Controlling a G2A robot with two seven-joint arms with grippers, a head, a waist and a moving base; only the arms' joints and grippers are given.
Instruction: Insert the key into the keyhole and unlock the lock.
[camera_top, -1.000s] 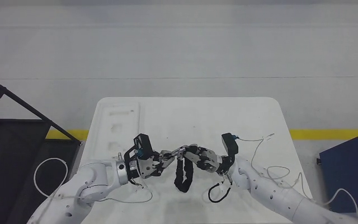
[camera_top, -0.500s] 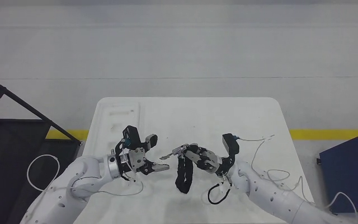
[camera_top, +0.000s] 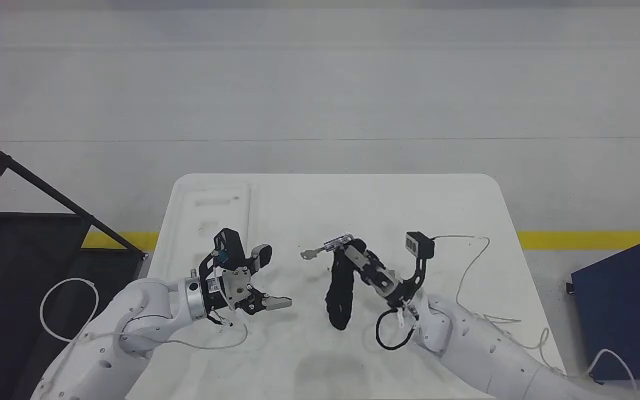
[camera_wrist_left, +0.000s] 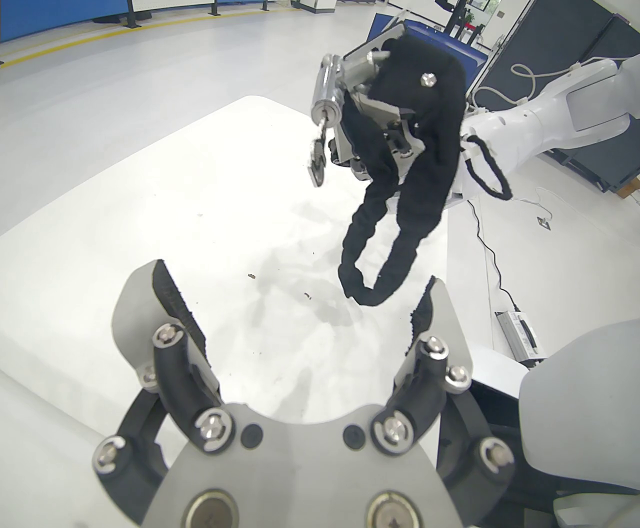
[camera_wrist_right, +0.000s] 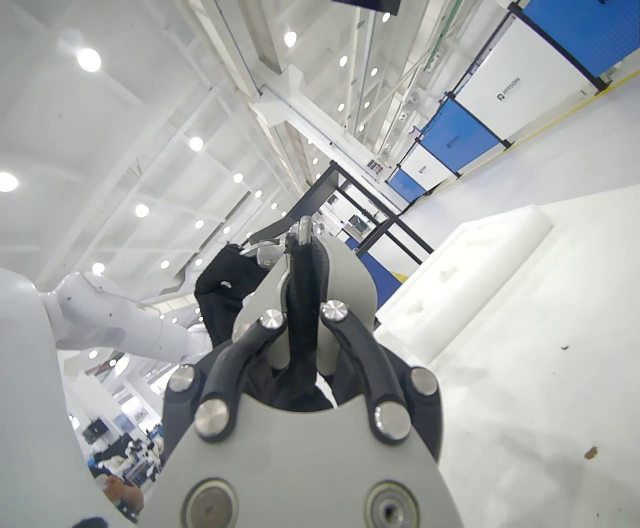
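Black fabric sleeves the chain lock (camera_wrist_left: 430, 165), which the right hand (camera_wrist_right: 302, 250) clenches near its top and holds up above the table (camera_wrist_left: 150, 200); the sleeved loop hangs free, its lowest bend near the tabletop, though I cannot tell whether it touches. From the lock's upper end a steel cylinder (camera_wrist_left: 327, 100) juts toward the left arm, and the key (camera_wrist_left: 317, 160) sticks out of its end face. It seems pushed home there, with its head drooping downward. The left hand (camera_wrist_left: 296, 275) is released, its fingers (camera_wrist_left: 145, 310) spread wide and holding nothing; it hovers high over the table, facing the key and well apart from it.

Insertion looks done, so by my judgement the step in hand is the turn; whether the lock has already opened cannot be told. To do it well, the left hand should come in along the cylinder's axis, line its fingers up with the flat faces of the key's head, and close squarely on the head alone — not on the cylinder; the twist should run about the key's own axis, with no sideways pull that could bend it or drag it out; the right hand must grip hard enough that the body does not spin with the key — the soft sleeve may let it slip.
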